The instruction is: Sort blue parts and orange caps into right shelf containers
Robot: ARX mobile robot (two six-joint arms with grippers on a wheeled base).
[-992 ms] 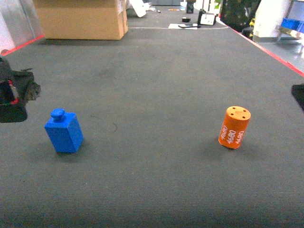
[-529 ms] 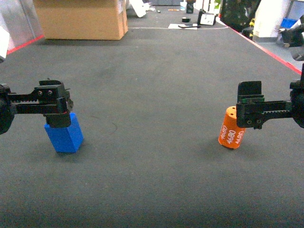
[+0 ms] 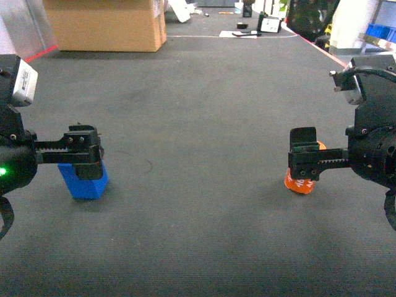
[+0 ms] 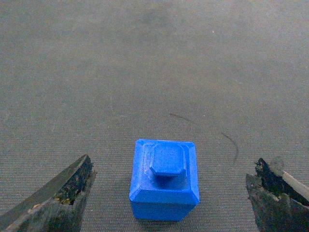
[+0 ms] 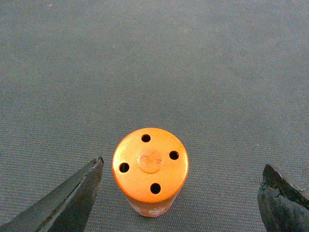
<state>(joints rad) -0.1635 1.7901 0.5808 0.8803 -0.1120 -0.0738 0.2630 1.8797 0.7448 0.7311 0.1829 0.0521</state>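
Black and toothed, my left gripper (image 3: 83,154) is hanging wide open over the blue part (image 4: 164,180), its fingers (image 4: 58,193) standing well apart on either side without touching it. The part is sitting upright on the grey mat (image 3: 198,111), its knob facing up at my wrist camera. My right gripper (image 3: 304,162) is spread just as wide above the orange cap (image 5: 150,169), which is standing on end, four holes in its top. A blue crate (image 3: 378,31) is showing far off at the right, a cardboard box (image 3: 105,25) far left.
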